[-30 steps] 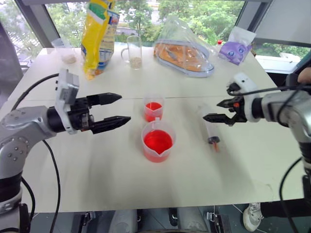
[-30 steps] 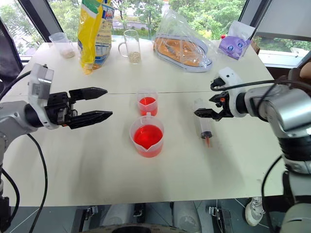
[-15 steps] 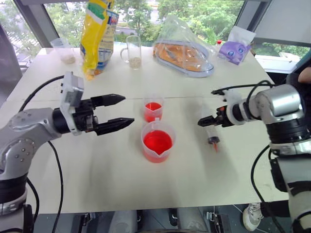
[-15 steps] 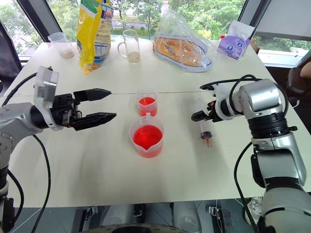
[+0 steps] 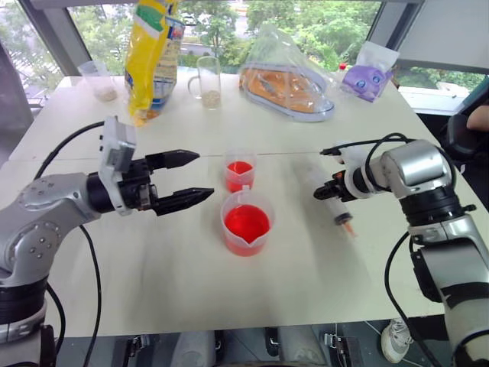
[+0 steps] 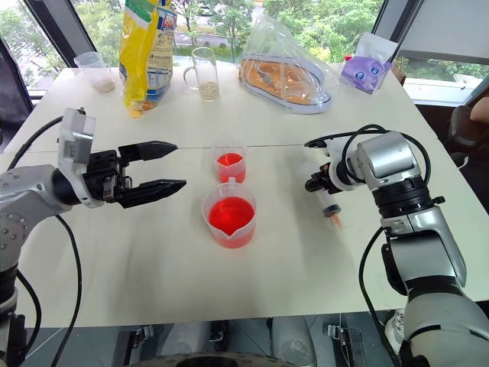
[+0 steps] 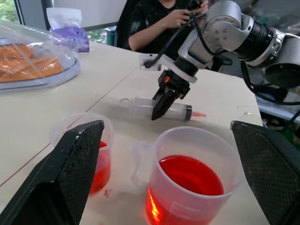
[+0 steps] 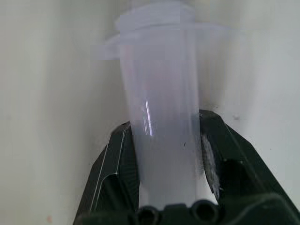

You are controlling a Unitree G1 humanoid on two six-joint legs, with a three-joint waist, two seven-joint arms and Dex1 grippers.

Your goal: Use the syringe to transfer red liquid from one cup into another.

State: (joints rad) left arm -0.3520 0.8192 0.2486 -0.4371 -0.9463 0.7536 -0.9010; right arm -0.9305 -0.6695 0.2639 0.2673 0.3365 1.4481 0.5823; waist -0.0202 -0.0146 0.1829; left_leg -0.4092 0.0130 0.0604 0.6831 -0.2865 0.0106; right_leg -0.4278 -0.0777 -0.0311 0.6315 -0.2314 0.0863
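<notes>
Between the two black fingers of the right hand (image 6: 312,183): the syringe (image 6: 327,200), pinched around its clear barrel, lying on the tabletop (image 6: 306,260), orange tip toward the near edge. To the left of that hand, well apart: wide spouted beaker (image 6: 230,219) with red liquid (image 6: 230,215), small narrow cup (image 6: 230,164) just behind it. Further left: left hand (image 6: 172,164), spread wide, empty, pointing toward both cups.

Silver arms (image 5: 416,164), black cables, white wrist block (image 5: 118,160), black jaws.
</notes>
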